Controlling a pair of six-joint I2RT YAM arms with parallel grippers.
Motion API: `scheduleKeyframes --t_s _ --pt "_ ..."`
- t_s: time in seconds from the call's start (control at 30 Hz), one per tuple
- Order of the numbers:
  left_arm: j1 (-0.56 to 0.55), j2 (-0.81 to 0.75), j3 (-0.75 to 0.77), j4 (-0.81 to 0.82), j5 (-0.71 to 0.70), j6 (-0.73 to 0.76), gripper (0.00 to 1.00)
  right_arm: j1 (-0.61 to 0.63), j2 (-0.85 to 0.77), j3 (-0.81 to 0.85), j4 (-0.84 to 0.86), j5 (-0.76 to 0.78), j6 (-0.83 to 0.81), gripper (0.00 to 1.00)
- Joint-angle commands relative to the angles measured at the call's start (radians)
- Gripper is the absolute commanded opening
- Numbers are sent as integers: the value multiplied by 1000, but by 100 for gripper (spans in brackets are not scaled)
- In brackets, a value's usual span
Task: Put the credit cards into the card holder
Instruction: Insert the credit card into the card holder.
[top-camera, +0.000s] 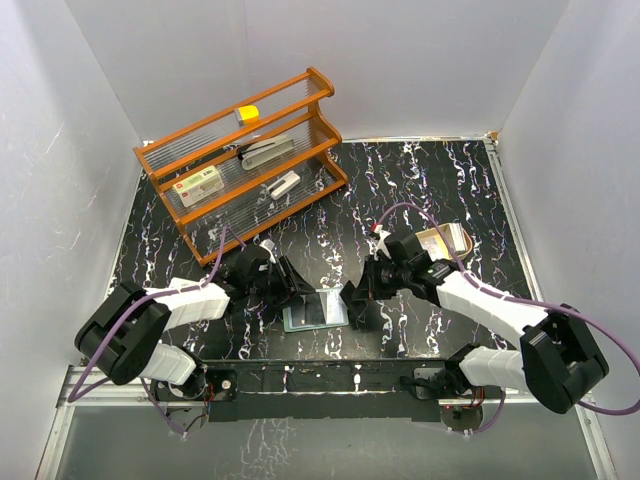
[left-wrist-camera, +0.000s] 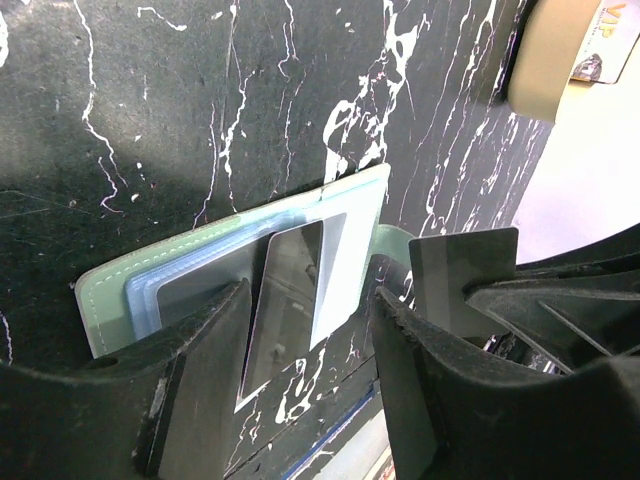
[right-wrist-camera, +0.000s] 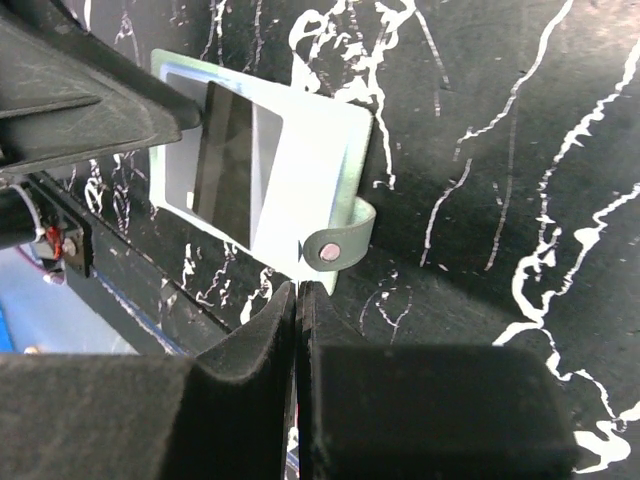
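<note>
Centrally, the card holder (top-camera: 318, 312) lies opened flat on the table, its pale inside up. One dark, glossy credit card (right-wrist-camera: 225, 165) rests slanted on it, and whether it sits in a pocket cannot be told. At 2 o'clock from the holder, a tan tray (left-wrist-camera: 545, 70) holds another card (left-wrist-camera: 610, 40). At 11 o'clock, the orange rack (top-camera: 240, 150) carries a white box with red label (top-camera: 197, 183).

The left gripper (left-wrist-camera: 308, 292) reaches in from 9 o'clock, its fingers spread to either side of the dark card. The right gripper (right-wrist-camera: 297, 300) is low at the holder's 3 o'clock side, near the snap strap (right-wrist-camera: 335, 250), its fingers pressed together on a thin grey card.
</note>
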Motion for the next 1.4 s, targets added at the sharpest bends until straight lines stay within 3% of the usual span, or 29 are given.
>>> scheduleKeyframes --t_s 0.0,0.3,0.63,0.87,1.37 --pt "4 -11 8 -43 8 0 51 -2 -56 -28 81 109 27 0" --pt "1 -26 -28 -11 12 -42 52 -2 -82 -60 74 181 25 0" --pt "-21 -26 -61 42 6 -98 52 -3 -29 -135 167 131 38 0" --pt "-53 19 -30 76 0 -119 51 -1 0 -172 257 88 83 0" --pt "-97 100 58 101 -1 -116 50 14 13 -191 283 103 93 0"
